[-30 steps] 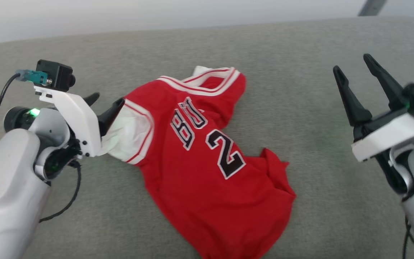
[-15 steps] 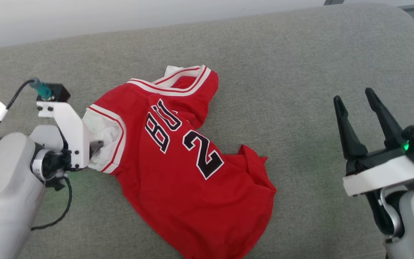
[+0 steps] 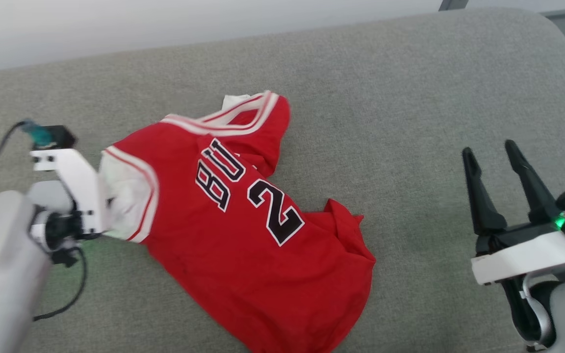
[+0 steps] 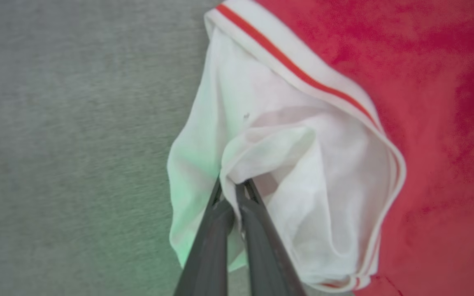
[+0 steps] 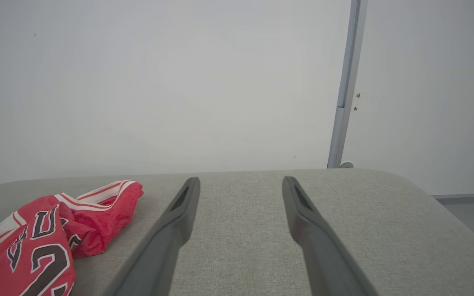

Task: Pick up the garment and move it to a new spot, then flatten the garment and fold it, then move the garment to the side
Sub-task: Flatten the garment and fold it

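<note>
The garment (image 3: 243, 245), a red T-shirt, lies crumpled and chest-up on the grey fabric-covered table (image 3: 410, 98), left of centre in the head view, with its striped collar (image 3: 233, 115) toward the far edge and its lower hem running off the near edge of that view. Black white-outlined letters (image 3: 221, 176) and a large numeral 2 (image 3: 275, 211) run slantwise across the chest, and the cloth is bunched into a raised fold on the side toward the robot's right. The left gripper (image 4: 233, 185) is clenched on the garment's white sleeve (image 4: 303, 172): in the left wrist view its two dark fingers (image 4: 208, 246) are pressed together with a pinch of the thin white fabric caught at their tips, and the sleeve balloons loosely around them, its red-and-white trim curving along the seam beside the red body. A faint green glow tints the sleeve and the table next to it. The right gripper (image 3: 488, 149) is released and holds nothing, its fingers spread wide and pointing away from the robot, well apart from the garment over bare table at the right. In the right wrist view a pale wall (image 5: 159, 82) and a grey upright post (image 5: 346, 82) stand behind the table's rounded far corner.
</note>
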You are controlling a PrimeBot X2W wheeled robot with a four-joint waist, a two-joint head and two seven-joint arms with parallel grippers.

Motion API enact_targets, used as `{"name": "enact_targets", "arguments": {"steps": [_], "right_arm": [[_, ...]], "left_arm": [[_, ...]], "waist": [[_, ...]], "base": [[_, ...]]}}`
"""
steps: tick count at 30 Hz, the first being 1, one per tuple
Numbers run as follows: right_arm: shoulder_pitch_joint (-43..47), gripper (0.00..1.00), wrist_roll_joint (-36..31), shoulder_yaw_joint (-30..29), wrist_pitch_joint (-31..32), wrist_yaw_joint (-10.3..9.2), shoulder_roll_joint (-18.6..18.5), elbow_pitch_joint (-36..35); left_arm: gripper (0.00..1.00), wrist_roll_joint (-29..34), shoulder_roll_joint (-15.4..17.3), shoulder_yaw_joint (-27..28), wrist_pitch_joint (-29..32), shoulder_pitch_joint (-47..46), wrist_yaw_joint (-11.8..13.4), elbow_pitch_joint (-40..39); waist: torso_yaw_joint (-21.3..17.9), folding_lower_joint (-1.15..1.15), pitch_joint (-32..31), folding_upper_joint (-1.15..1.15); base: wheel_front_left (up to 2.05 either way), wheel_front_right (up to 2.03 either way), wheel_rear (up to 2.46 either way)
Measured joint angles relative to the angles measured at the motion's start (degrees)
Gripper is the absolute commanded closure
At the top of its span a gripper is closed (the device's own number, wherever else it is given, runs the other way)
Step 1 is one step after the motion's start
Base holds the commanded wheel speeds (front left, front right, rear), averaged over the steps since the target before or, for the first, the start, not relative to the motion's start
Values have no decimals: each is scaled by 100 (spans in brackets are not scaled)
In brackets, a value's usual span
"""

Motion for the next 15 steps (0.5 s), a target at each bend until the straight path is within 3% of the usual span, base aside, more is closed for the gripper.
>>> {"name": "enact_targets", "arguments": {"steps": [7,10,15], "right_arm": [[224,0,-49,-254,111,0,36,-154],[329,0,-80,-347,172,0,82,-236],[360,0,-85,-426,290,0,133,-318]], "left_arm": [[100,27,561,116,162,330,432,-256],[100,-42,833,127,636,776,831,-492],[100,-205,1033,241,892,1250,1184,-1062]], "waist": [[108,0,-150,0],[167,0,-199,0],[217,0,-171,0]], "base": [[0,0,0],[0,0,0],[0,0,0]]}}
